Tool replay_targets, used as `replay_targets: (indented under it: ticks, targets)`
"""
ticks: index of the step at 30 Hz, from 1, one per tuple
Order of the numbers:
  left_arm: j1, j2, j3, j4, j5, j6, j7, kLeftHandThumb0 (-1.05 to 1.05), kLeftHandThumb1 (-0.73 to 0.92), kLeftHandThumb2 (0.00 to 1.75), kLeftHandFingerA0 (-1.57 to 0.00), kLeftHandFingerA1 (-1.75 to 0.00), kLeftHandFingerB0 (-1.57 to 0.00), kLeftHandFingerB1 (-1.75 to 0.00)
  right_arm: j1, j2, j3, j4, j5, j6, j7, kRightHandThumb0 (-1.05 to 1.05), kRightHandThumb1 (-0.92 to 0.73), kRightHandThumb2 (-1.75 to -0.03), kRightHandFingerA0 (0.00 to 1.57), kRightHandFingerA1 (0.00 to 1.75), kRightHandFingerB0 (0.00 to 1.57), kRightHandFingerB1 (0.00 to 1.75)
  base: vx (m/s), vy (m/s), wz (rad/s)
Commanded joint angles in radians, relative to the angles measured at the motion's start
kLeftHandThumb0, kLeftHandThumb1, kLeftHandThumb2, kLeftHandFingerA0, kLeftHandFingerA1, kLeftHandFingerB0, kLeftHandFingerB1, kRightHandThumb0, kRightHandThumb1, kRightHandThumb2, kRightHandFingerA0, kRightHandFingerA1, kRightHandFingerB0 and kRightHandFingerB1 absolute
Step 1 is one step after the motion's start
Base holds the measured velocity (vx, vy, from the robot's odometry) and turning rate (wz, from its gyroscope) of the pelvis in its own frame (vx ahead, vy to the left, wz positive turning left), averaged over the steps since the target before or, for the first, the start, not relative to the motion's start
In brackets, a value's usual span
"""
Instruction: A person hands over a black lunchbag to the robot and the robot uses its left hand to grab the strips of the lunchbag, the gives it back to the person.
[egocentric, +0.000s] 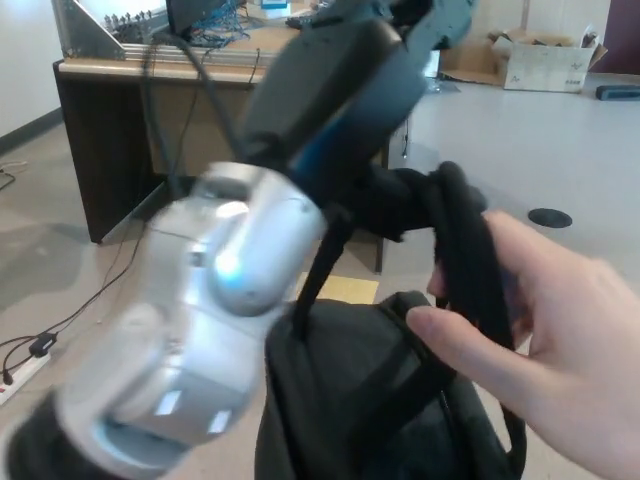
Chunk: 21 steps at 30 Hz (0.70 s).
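Observation:
The black lunchbag (350, 400) hangs low in the middle of the head view, and its straps (470, 260) rise to the right of my arm. My left arm, silver and blue, comes up from the lower left. My left hand (395, 200) is at the top of the straps, and its black fingers appear closed around them. The picture is blurred there and the hand blends with the straps. A person's hand (550, 340) comes in from the right and holds the same straps just below my hand.
A dark wooden desk (120, 80) with cables stands at the back left. A cardboard box (545, 60) sits on the floor at the far right. A power strip and cords (30, 350) lie on the floor at the left. A round floor plate (548, 217) shows at the right.

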Motion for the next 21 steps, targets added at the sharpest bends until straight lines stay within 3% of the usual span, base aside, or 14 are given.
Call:
replay_targets:
  ticks: [1,2,3,4,11,14,15,16,17,21]
  targets:
    - [-0.02,-0.249,0.042,0.363,0.111,-0.372,0.604,-0.25,0.54,0.54,-0.65,-1.64,-0.59,-1.56,0.007,-0.023,-0.013,-0.009,0.012,-0.019,-0.007,-0.58,-0.51,-0.92,0.37,0.58,0.2,0.48,0.0,0.0,0.0]
    - [-0.025,-0.258,0.053,0.401,0.096,-0.433,0.636,-0.25,0.54,0.54,-0.65,-1.64,-0.59,-1.56,0.007,-0.023,-0.013,-0.009,0.012,-0.021,-0.006,-0.58,-0.51,-0.92,0.37,0.58,0.2,0.48,0.0,0.0,0.0]
    - [-0.035,-0.266,0.058,0.434,0.092,-0.469,0.662,-0.25,0.58,0.54,-0.77,-1.75,-0.69,-1.71,0.006,-0.024,-0.014,-0.008,0.012,-0.027,-0.008,-0.58,-0.51,-0.92,0.37,0.58,0.2,0.48,0.0,0.0,0.0]
    - [-0.044,-0.27,0.063,0.465,0.087,-0.502,0.679,-0.21,0.6,0.56,-0.84,-1.75,-0.71,-1.75,0.005,-0.025,-0.013,-0.007,0.011,-0.034,-0.008,-0.58,-0.51,-0.93,0.37,0.58,0.2,0.48,0.0,0.0,0.0]
    - [-0.085,-0.283,0.128,0.607,0.045,-0.667,0.746,-0.21,0.61,0.57,-0.82,-1.75,-0.64,-1.75,-0.02,-0.036,-0.01,-0.01,0.002,-0.021,-0.007,-0.58,-0.52,-0.94,0.38,0.58,0.2,0.48,0.0,0.0,0.0]
    - [-0.085,-0.281,0.142,0.624,0.052,-0.678,0.769,-0.2,0.6,0.58,-0.86,-1.75,-0.67,-1.75,-0.02,-0.04,-0.005,-0.011,-0.006,-0.017,-0.008,-0.58,-0.53,-0.94,0.37,0.58,0.19,0.47,0.0,0.0,0.0]
    - [-0.08,-0.276,0.146,0.623,0.058,-0.672,0.779,-0.28,0.45,0.83,-1.17,-1.43,-1.01,-1.34,-0.02,-0.041,-0.005,-0.013,-0.003,-0.012,0.002,-0.59,-0.53,-0.93,0.36,0.57,0.18,0.46,0.0,0.0,0.0]
    - [-0.077,-0.274,0.149,0.625,0.061,-0.672,0.785,-0.28,0.45,0.83,-1.17,-1.43,-1.01,-1.34,-0.02,-0.041,-0.005,-0.013,-0.003,-0.01,0.006,-0.59,-0.53,-0.93,0.36,0.57,0.18,0.46,0.0,0.0,0.0]
    - [-0.072,-0.271,0.16,0.624,0.056,-0.679,0.786,-0.2,0.6,0.57,-0.83,-1.75,-0.67,-1.72,-0.023,-0.042,-0.004,-0.008,-0.003,-0.011,0.007,-0.61,-0.54,-0.94,0.36,0.57,0.19,0.46,0.0,0.0,0.0]
    - [-0.071,-0.262,0.183,0.641,0.05,-0.709,0.794,-0.16,0.6,0.57,-0.84,-1.75,-0.67,-1.75,-0.024,-0.04,-0.003,-0.01,-0.003,-0.003,0.01,-0.62,-0.54,-0.94,0.36,0.56,0.2,0.46,0.0,0.0,0.0]
